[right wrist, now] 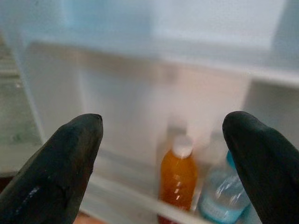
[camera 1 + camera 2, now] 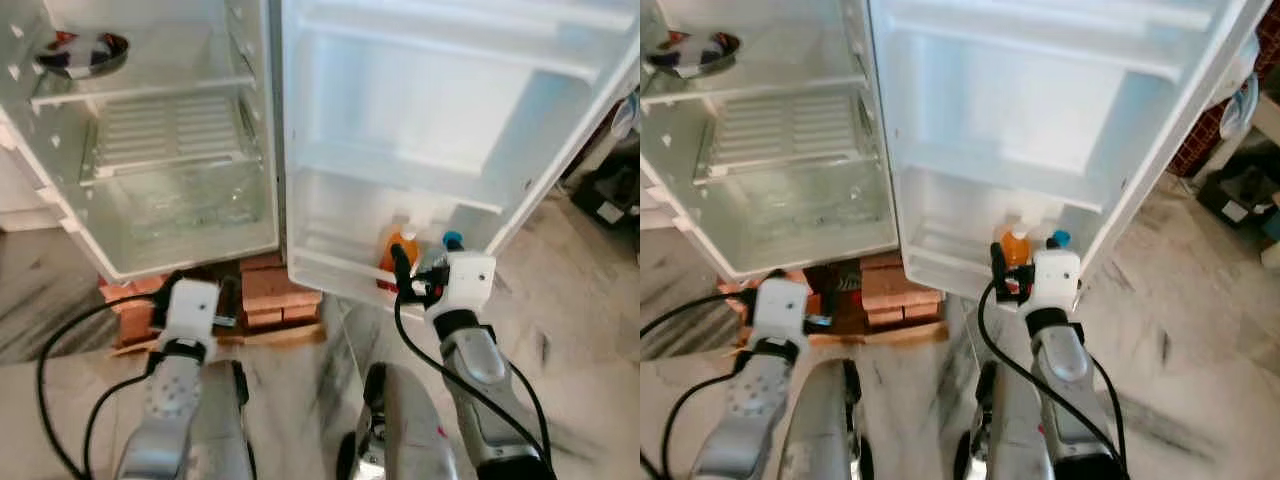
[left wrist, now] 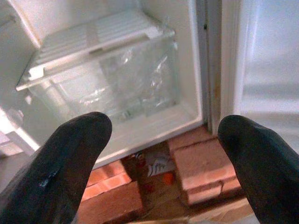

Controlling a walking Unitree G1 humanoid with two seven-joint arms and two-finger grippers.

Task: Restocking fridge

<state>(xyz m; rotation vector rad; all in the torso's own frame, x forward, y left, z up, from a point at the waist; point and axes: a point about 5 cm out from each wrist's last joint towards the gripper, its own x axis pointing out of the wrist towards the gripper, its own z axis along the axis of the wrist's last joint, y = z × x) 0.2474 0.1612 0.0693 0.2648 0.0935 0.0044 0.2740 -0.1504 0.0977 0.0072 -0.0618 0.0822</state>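
The fridge stands open, its door (image 2: 440, 110) swung out to the right. In the door's bottom shelf (image 2: 325, 268) stand an orange juice bottle (image 1: 178, 173) with a white cap and, right beside it, a clear water bottle (image 1: 223, 196) with a blue cap. My right gripper (image 1: 163, 120) is open and empty, just in front of these bottles and apart from them. My left gripper (image 3: 164, 122) is open and empty too, held low before the fridge's bottom edge, above the bricks.
A clear crisper drawer (image 2: 180, 205) sits under a white slatted shelf (image 2: 170, 130). A dark bowl (image 2: 80, 52) rests on the upper shelf. The fridge stands on red bricks (image 2: 270, 290) and a wooden board. Dark clutter (image 2: 605, 190) lies on the floor at the far right.
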